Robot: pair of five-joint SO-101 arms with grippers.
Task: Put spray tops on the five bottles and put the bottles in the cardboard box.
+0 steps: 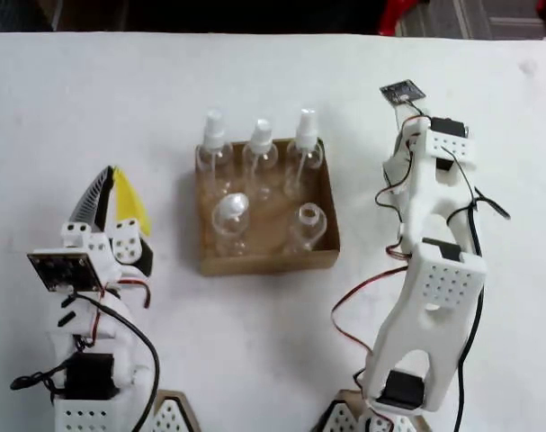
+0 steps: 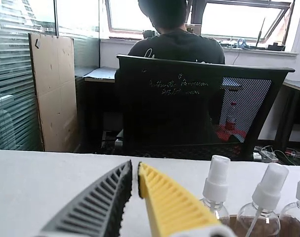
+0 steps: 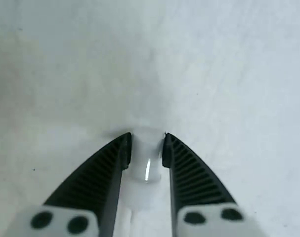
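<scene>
Right gripper (image 3: 146,143) is clenched on a white plastic spray top (image 3: 146,173), probably meant for the 1 uncapped clear plastic bottle (image 1: 230,218) sitting in the shallow brown cardboard box (image 1: 268,263), while the grey-and-yellow left gripper (image 2: 135,170) sits pinched together, empty.

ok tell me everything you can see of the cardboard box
The cardboard box is a shallow, open-topped tray of plain brown card, roughly square, with low walls. It sits flat on the white table, about mid-table. Inside are five clear bottles: three in the far row wear white spray tops, and the near row has one more with a spray top and an open-necked one. Apart from the table and the bottles, nothing touches it.
</scene>
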